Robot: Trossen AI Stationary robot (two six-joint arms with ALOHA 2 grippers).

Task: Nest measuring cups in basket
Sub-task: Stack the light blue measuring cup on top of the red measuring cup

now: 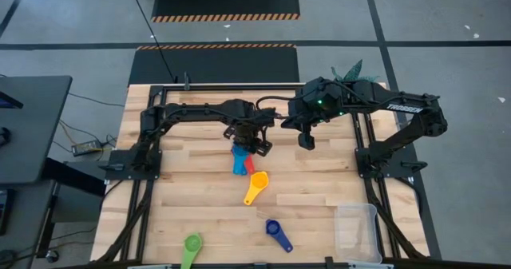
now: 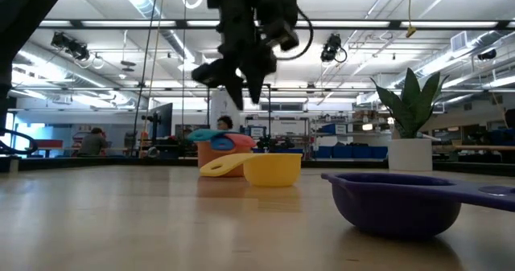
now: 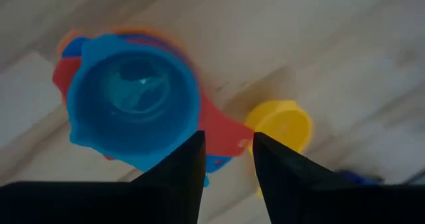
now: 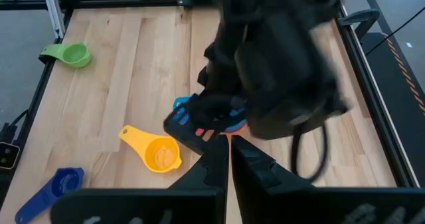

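Overhead, the yellow cup [image 1: 255, 187] lies with handle away from the stacked cups [image 1: 239, 160].

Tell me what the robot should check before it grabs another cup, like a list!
1. Left gripper let go of the light blue cup: ok, its fingers stand apart above it.
2. Light blue cup sits inside the red cup: ok, stacked, nested in the left wrist view.
3. Yellow cup free to pick: ok, lying alone right beside the stack.
4. Green cup and dark blue cup reachable: ok, both near the table's front edge.
5. Basket holds cups: not ok, no cup in it yet.
6. Right gripper out of the way: ok, shut, hovering off to the side.
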